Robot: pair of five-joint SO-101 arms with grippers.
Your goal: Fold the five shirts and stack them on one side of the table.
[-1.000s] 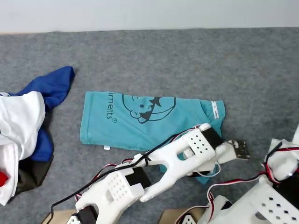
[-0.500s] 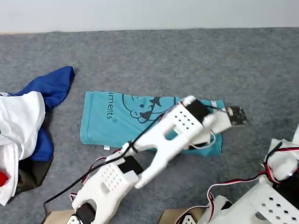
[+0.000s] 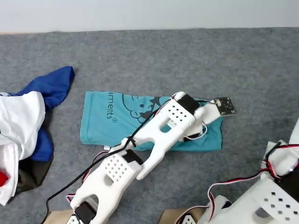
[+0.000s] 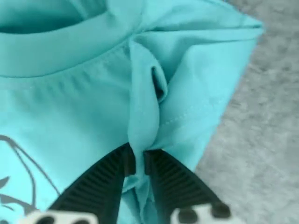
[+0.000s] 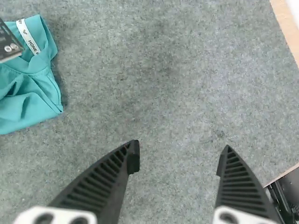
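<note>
Our left gripper [image 4: 138, 158] is closed on a raised pleat of the teal shirt [image 3: 107, 126], just beside the collar [image 4: 56, 49]. Compared with one second ago, it is now farther from the arm's base, over the shirt body, and the loose near edge lies folded in. We judge this lengthwise fold almost laid. Our right gripper [image 5: 180, 158] hangs open above bare tabletop [image 5: 187, 70], apart from the shirt. The unfolded pile [image 3: 23, 126] lies just beyond the hem.
</note>
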